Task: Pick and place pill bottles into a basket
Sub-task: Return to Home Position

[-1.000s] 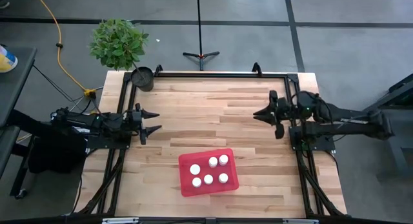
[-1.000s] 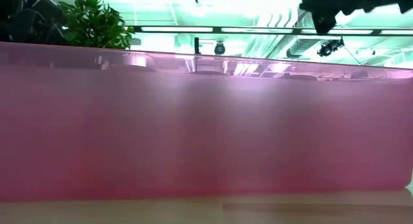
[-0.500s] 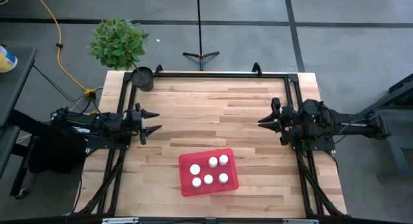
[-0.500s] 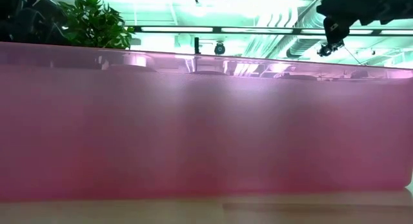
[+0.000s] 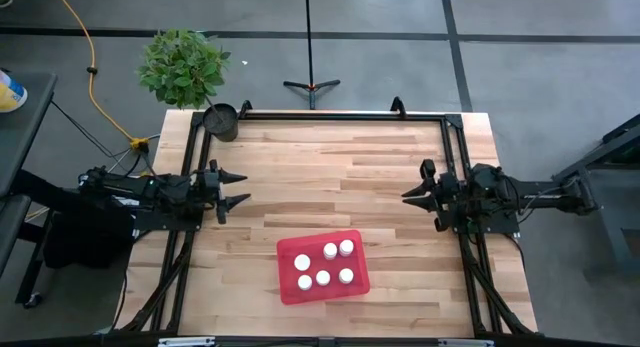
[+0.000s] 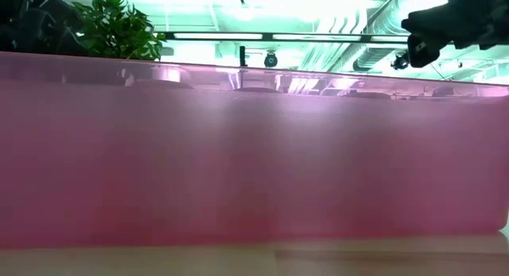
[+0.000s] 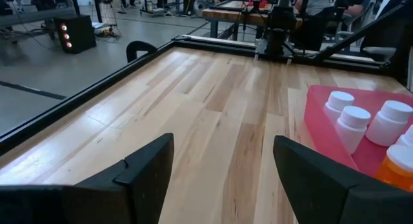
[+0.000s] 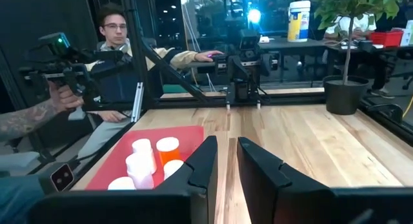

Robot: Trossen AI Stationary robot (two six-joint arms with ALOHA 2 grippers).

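Observation:
The red basket (image 5: 290, 287) stands on the wooden table near its front edge, with several white-capped pill bottles (image 5: 330, 251) upright inside it. The basket's wall (image 6: 254, 165) fills the low view. My left gripper (image 5: 241, 187) waits open at the table's left edge; its wrist view shows the basket (image 7: 322, 114) and bottles (image 7: 355, 124) ahead of it (image 7: 222, 166). My right gripper (image 5: 405, 197) is slightly open and holds nothing, hovering at the table's right edge, its fingers level and pointing toward the left edge. From its wrist (image 8: 226, 156) the basket (image 8: 187, 133) and bottles (image 8: 145, 156) show too.
A black pot (image 5: 221, 120) with a green plant (image 5: 182, 65) stands at the far left corner. Black frame rails (image 5: 340, 115) run along the table's far and side edges. Bare wood (image 5: 330, 167) lies between the two grippers. A person (image 8: 116, 50) sits beyond the left edge.
My right gripper, still slightly open, has sunk and drawn back toward the table's right edge, shifting slightly toward the near edge. The basket and bottles have kept still.

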